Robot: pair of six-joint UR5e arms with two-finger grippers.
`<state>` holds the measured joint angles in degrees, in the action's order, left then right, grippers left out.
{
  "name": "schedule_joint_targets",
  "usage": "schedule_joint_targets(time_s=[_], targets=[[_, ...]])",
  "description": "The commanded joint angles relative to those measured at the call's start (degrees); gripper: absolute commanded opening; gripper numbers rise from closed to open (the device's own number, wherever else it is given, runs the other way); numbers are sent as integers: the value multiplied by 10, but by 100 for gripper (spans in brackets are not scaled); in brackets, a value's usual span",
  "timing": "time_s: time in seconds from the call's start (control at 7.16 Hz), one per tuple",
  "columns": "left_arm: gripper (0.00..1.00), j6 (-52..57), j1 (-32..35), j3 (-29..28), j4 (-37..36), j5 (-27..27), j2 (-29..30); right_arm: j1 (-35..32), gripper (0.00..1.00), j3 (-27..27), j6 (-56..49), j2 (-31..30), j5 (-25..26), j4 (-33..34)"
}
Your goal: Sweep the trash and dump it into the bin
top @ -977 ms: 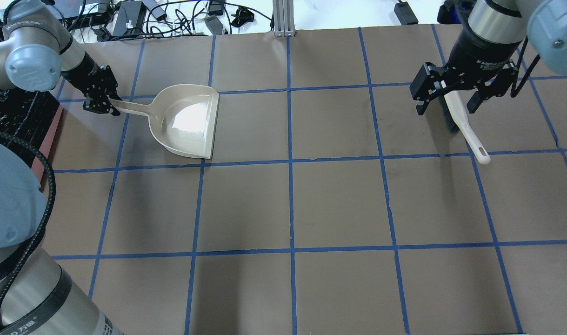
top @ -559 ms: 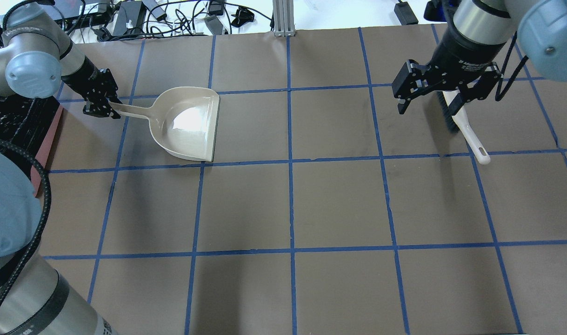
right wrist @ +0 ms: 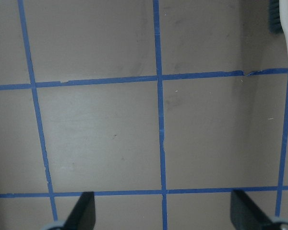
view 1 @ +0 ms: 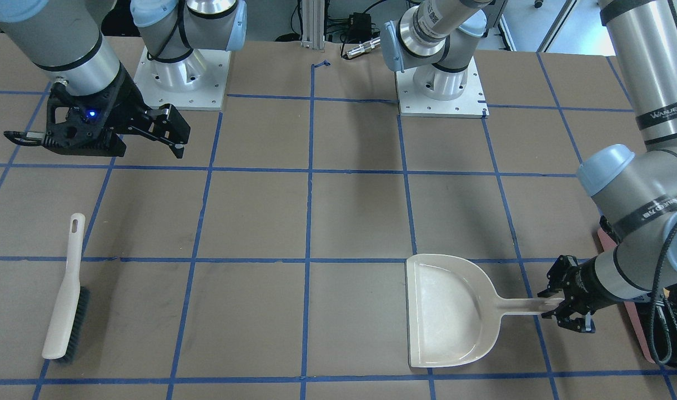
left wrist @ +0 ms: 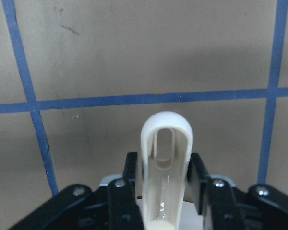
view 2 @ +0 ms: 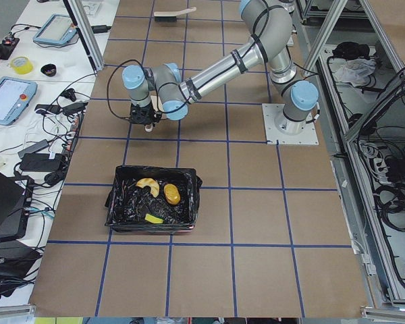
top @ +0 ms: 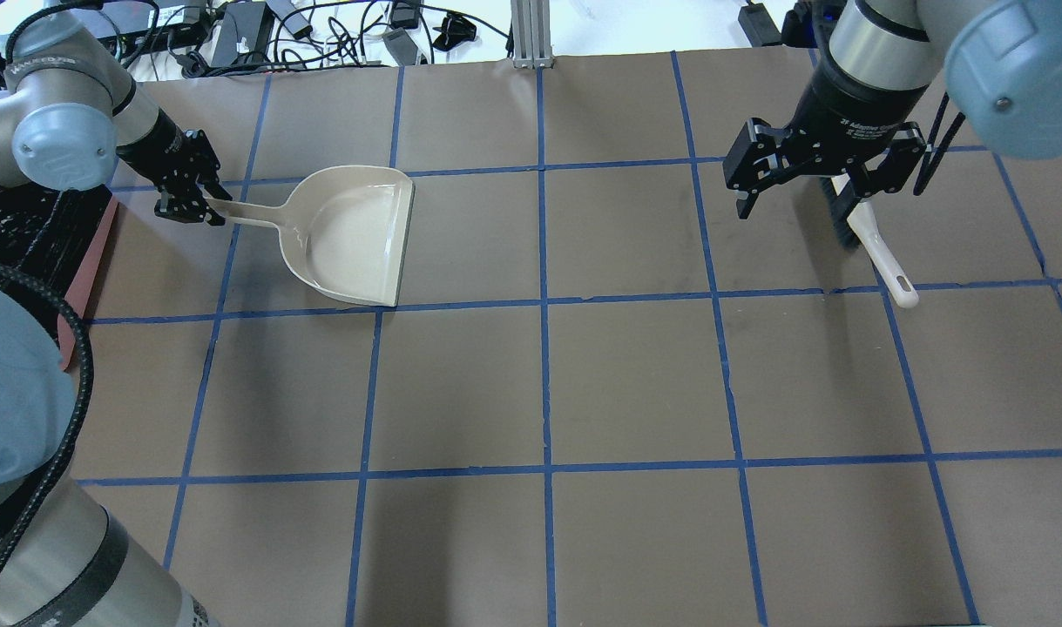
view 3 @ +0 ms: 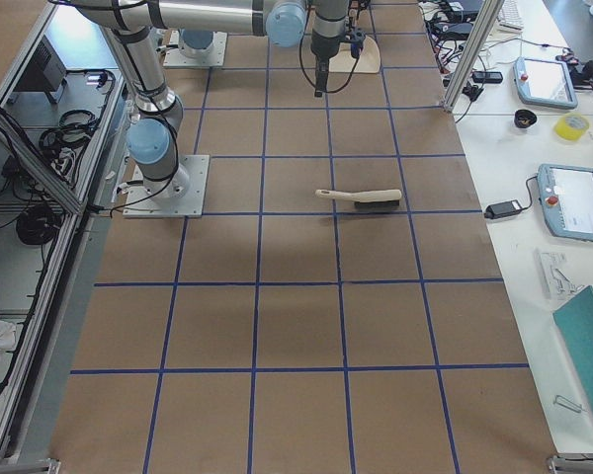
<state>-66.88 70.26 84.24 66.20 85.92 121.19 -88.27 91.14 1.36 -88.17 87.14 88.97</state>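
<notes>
Lifted off the brush (top: 879,254) at two o'clock, the right gripper (top: 820,193) hangs spread; the left gripper (top: 206,209) is letting go of the dustpan (top: 356,235) handle at ten.

Bright even light, soft shadows, sharp

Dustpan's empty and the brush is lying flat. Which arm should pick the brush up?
Right. The right gripper is open, empty and on the same side as the brush. The left gripper is opening around the handle of the dustpan, at the opposite side.
</notes>
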Motion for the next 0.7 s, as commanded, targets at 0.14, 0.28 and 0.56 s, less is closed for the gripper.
schedule_joint_targets(time_s=[0.14, 0.28, 0.56], targets=[[76, 2, -5, -6, 0, 3, -10, -15, 100, 2, 32, 3, 1, 1], [86, 3, -5, -11, 0, 5, -17, -27, 100, 1, 83, 3, 0, 1], [100, 6, -6, -41, -14, 20, -36, -31, 100, 1, 96, 1, 3, 56]])
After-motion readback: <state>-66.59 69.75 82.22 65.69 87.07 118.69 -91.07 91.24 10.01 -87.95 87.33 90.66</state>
